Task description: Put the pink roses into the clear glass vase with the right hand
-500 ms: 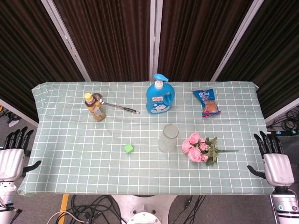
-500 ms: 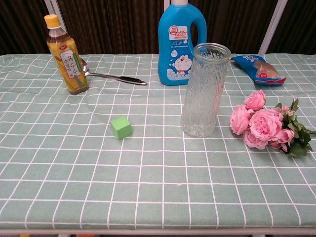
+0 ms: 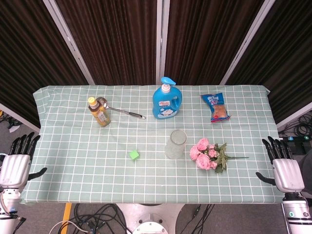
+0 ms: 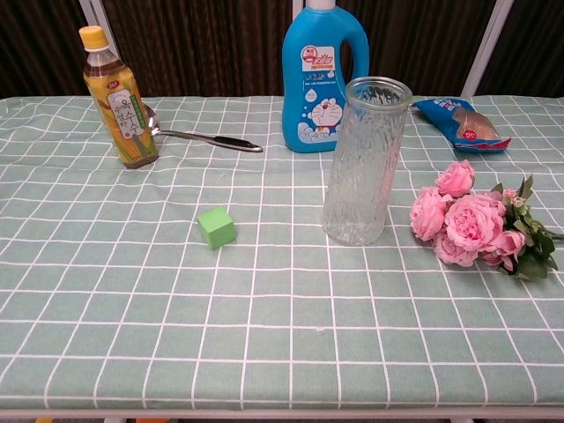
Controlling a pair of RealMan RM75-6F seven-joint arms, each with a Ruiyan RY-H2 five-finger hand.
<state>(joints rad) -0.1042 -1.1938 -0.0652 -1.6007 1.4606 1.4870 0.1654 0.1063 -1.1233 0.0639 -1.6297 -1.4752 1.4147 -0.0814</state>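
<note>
The pink roses [image 3: 206, 153] [image 4: 470, 223] lie flat on the checked cloth, blooms toward the vase and stems pointing right. The clear glass vase [image 3: 175, 144] [image 4: 364, 161] stands upright and holds nothing, just left of the blooms. My right hand [image 3: 284, 167] hovers off the table's right front corner, fingers straight and apart, holding nothing, well right of the stems. My left hand [image 3: 16, 162] hangs beyond the left front edge, fingers spread and holding nothing. Neither hand shows in the chest view.
A blue detergent bottle [image 3: 165, 100] stands behind the vase. A snack bag [image 3: 216, 107] lies at the back right. A tea bottle [image 3: 99, 111] and a metal spoon [image 3: 119, 110] sit at the back left. A small green cube [image 3: 134, 155] lies left of the vase.
Both hands have shifted slightly: the right one moved a little inward, the left one also a little inward. Nothing on the table has moved.
</note>
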